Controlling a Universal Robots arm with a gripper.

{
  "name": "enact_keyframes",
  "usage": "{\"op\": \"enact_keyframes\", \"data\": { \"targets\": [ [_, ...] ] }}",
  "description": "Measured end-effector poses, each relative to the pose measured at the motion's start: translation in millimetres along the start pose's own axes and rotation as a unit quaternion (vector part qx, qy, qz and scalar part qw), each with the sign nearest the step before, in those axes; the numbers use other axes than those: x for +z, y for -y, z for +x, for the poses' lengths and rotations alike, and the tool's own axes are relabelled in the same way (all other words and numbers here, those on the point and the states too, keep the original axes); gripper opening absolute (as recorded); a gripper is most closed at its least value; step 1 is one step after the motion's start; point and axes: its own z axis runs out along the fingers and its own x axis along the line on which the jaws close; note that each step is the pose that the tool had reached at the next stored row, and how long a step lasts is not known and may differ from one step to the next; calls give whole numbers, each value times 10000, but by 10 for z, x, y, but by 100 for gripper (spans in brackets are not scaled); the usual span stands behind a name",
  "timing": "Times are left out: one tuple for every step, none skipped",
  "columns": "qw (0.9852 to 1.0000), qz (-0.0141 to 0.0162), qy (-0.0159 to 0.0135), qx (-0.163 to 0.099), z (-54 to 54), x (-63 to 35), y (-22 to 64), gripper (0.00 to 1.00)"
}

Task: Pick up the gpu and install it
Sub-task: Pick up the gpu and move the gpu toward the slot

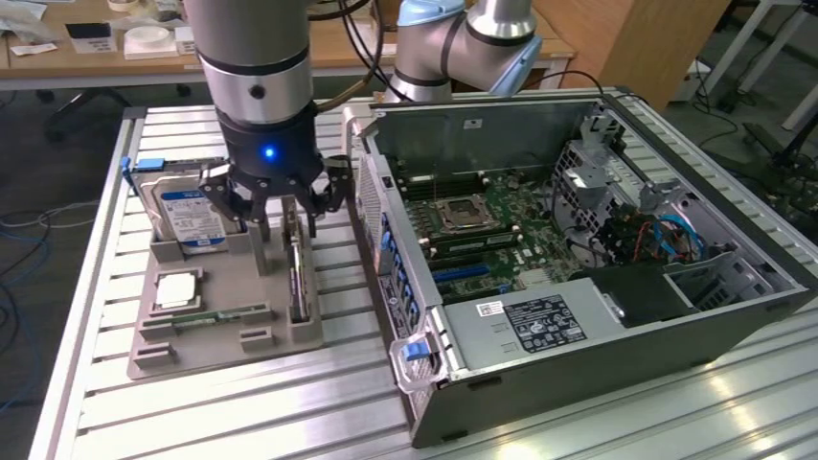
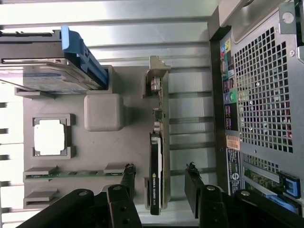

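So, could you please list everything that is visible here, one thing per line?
gpu: one, green and black, on edge in the holder
hard drive: one, silver with blue label, in the holder
processor chip: one, silver, flat in the holder
memory stick: one, green, on edge in the holder
holder: one, grey, on the table
computer case: one, dark, open, beside the holder
table: one, silver slats
arm: one, grey, above the holder
fingers: two seen, black, open, either side of the gpu
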Motion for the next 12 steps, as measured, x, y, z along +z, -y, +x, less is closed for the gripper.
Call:
{"op": "enact_keyframes", "data": {
  "targets": [
    [10000,-1,1,0,0,19,2,55],
    [10000,-1,1,0,0,37,3,55],
    [10000,-1,0,0,1,56,5,55],
    [10000,-1,0,0,1,74,7,55],
    [10000,-1,0,0,2,91,9,55],
    [10000,-1,0,0,2,109,11,55],
    [10000,-2,0,0,2,127,13,55],
    [10000,-2,0,0,3,145,14,55],
    [10000,-2,0,0,3,164,16,55],
    [10000,-2,0,0,3,182,18,55],
    [10000,-2,0,0,3,198,20,55],
    [10000,-2,0,0,4,213,21,55]
  ]
}}
